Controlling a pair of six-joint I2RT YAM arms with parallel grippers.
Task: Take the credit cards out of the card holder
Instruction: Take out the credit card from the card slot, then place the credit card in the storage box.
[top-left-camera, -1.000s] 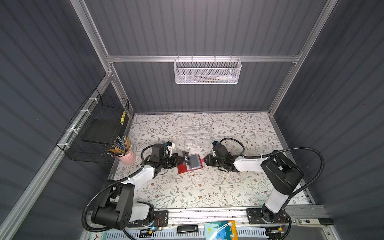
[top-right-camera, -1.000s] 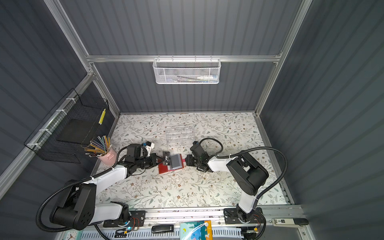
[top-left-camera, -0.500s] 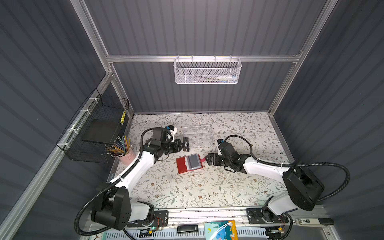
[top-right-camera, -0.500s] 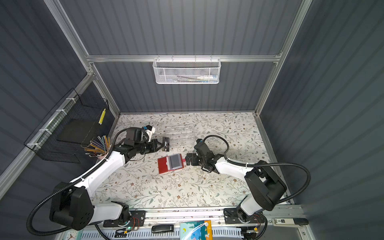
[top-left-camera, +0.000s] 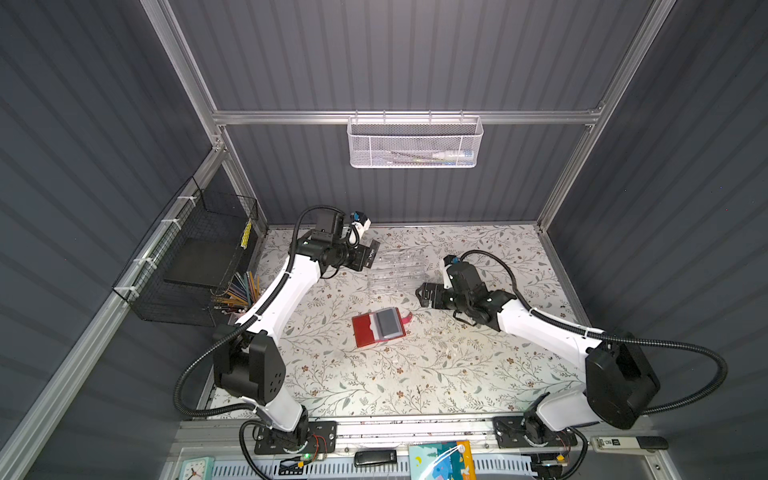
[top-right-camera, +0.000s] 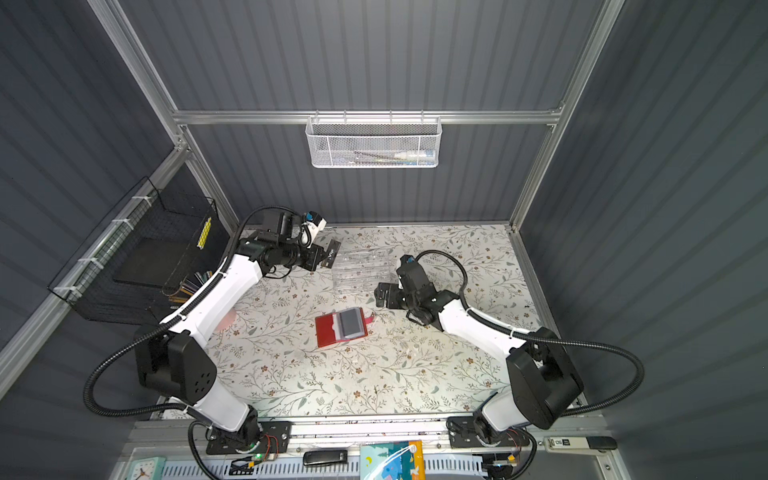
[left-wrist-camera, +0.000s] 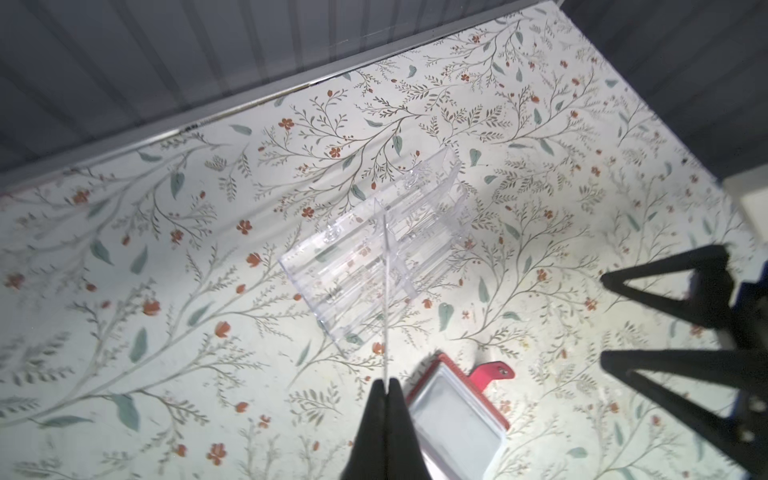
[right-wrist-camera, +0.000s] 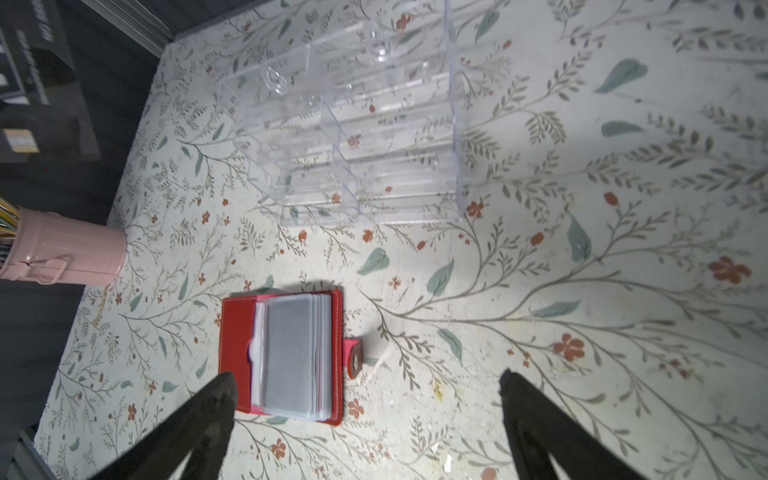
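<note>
Both grippers (top-left-camera: 362, 261) (top-left-camera: 424, 294) seemingly aloft, arms (top-left-camera: 286, 286) (top-left-camera: 540, 328) outstretched.

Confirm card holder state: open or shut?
Open. The card holder lies flat with its red cover spread, clear sleeves facing up, and the strap tab unsnapped and sticking out sideways.

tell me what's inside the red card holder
The open card holder shows a stack of clear sleeves, no card visible in the top one. Lower sleeves' contents are covered.
</note>
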